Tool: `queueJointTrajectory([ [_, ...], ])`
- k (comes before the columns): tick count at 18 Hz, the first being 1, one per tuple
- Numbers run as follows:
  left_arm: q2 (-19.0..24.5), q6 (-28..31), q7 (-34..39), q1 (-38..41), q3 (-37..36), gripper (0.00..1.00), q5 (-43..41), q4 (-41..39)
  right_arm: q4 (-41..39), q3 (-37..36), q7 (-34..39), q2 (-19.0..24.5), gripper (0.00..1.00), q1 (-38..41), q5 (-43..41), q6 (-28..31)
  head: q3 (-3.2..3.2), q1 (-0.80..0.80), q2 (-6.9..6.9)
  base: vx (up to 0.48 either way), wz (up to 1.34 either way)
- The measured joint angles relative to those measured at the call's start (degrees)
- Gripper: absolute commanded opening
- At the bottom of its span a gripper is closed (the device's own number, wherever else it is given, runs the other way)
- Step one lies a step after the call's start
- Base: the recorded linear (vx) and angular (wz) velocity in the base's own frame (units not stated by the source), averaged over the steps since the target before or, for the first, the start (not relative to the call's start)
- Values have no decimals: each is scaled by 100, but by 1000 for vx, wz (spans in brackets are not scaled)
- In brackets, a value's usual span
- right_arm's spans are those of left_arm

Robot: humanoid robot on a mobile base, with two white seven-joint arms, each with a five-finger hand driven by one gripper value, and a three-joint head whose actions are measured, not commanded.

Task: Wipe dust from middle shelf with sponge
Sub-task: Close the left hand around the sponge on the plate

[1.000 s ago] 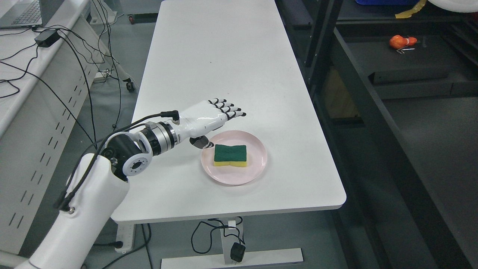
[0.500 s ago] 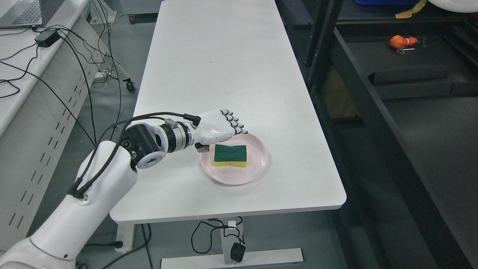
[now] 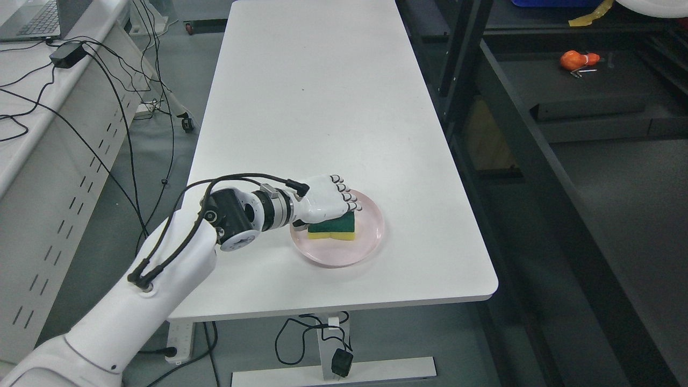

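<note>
A green-topped yellow sponge (image 3: 337, 231) lies on a pink plate (image 3: 372, 236) near the front of the white table (image 3: 322, 80). My left hand (image 3: 334, 204) lies on top of the sponge's far part and covers it. The sponge still sits flat on the plate. The hand is not closed around it. The dark metal shelf rack (image 3: 586, 97) stands to the right of the table. My right arm is not in view.
An orange object (image 3: 578, 59) lies on the rack's shelf. A blue bin and yellow tape sit at the rack's top edge. A white desk (image 3: 32, 134) with a laptop, a power brick and loose cables stands at the left. Cables hang under the table.
My left hand has come down and now lies on the sponge. The sponge and plate have not moved.
</note>
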Motion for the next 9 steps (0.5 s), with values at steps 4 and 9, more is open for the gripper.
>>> queueJointTrajectory([
  [4,-119,38,8,10,-101,84,-46,125,0,0,0,0,100,0,0,0,0,0,0,0,0],
  [9,-244,88,10,94,-67,68,-60,216,0,0,0,0,100,0,0,0,0,0,0,0,0],
])
